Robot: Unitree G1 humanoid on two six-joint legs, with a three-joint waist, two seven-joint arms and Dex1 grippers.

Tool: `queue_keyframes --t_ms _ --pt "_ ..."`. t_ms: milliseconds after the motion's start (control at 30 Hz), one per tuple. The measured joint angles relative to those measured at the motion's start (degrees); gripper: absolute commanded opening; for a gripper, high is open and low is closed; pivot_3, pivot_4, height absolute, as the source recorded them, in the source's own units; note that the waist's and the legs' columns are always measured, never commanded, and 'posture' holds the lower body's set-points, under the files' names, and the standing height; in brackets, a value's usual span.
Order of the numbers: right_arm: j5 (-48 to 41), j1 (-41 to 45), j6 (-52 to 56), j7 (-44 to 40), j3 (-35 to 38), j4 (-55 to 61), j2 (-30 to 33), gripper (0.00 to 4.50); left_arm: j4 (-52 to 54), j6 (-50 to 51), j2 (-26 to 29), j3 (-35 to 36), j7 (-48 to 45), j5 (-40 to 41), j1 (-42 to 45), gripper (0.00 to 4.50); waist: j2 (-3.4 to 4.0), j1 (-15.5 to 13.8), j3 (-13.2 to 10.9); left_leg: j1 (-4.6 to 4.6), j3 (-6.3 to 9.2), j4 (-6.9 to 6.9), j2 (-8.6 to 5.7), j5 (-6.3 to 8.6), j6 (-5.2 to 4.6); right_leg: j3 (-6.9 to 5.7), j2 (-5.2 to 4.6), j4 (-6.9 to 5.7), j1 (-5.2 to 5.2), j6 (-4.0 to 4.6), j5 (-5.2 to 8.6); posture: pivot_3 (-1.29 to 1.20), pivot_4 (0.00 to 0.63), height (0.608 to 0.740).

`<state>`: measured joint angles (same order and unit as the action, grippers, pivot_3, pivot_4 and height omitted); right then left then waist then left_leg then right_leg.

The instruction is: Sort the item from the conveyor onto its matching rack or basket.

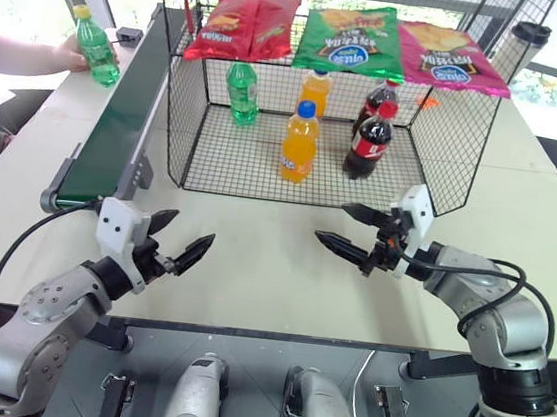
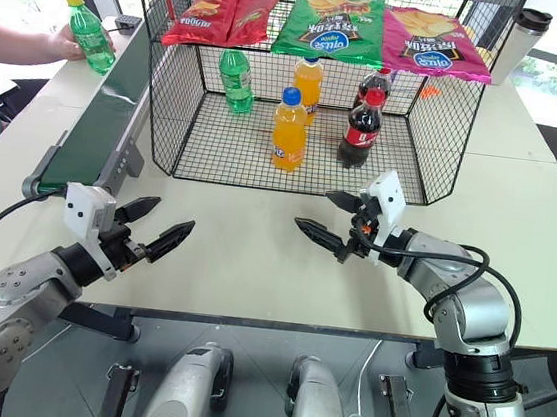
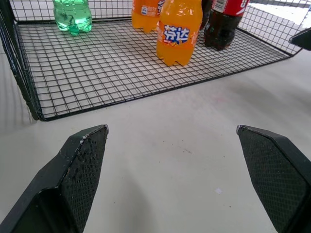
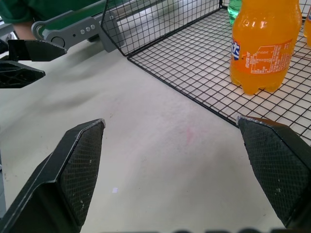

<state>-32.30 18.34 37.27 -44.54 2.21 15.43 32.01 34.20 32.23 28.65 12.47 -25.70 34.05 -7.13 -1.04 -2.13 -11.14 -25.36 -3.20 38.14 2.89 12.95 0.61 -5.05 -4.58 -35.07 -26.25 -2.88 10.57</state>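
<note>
A person's hand [image 1: 70, 52] holds the yellow-capped bottle [image 1: 96, 45] at the belt's [image 1: 117, 120] far end, about ten o'clock from the cage [image 1: 184, 107]. Both grippers hover over the bare table [image 1: 262, 267] in front of the cage, left [image 1: 182, 241] at seven o'clock, right [image 1: 350, 229] at five, each with fingers spread and empty.

head eyes look down; wrist views low.
</note>
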Motion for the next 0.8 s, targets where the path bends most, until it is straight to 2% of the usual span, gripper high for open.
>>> queue_keyframes --t_ms 800 --pt "0.73 0.03 -0.74 -0.06 -0.05 -1.53 0.0 4.5 -0.01 -0.08 0.01 0.11 -0.09 0.32 -0.05 4.42 0.01 0.01 -0.01 -0.01 0.0 -0.01 0.0 0.01 0.02 0.0 -0.01 0.03 -0.02 0.0 0.0 0.0 0.15 0.74"
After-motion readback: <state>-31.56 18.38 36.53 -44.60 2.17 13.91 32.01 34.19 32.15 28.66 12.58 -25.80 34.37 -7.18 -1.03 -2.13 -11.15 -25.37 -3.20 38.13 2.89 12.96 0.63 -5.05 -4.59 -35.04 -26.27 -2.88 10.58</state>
